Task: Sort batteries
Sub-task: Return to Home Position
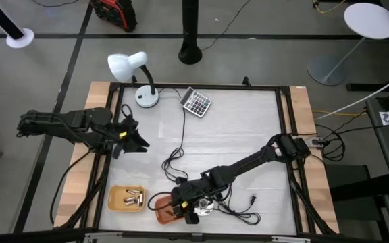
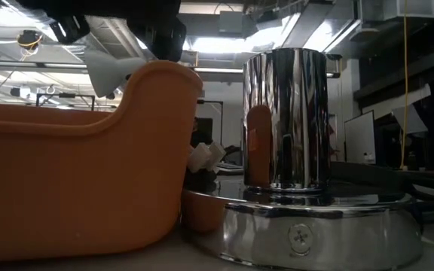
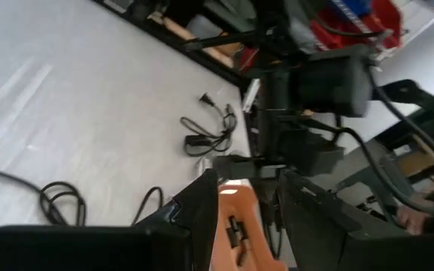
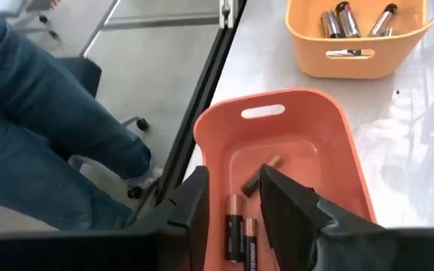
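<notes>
My right gripper (image 1: pixel 181 210) (image 4: pixel 233 181) hangs open just above the salmon-coloured bin (image 4: pixel 330 143) near the table's front edge. Its fingers touch nothing. In that bin lie two dark copper-topped batteries (image 4: pixel 241 235) side by side and one thin dark battery (image 4: pixel 261 179) on the floor. The yellow bin (image 1: pixel 127 198) (image 4: pixel 353 56) next to it, toward the table's left, holds several silvery batteries (image 4: pixel 336 21). My left gripper (image 1: pixel 139 142) (image 3: pixel 249 181) moves, part open, in the air over the table's left part.
A chrome cylinder on a round chrome base (image 2: pixel 285 120) stands right beside the salmon bin. Black cables (image 1: pixel 177 162) trail across the middle and front. A calculator (image 1: pixel 196 102) and a white desk lamp (image 1: pixel 132 67) sit at the far edge. A person's legs (image 4: pixel 36 128) show beyond the front edge.
</notes>
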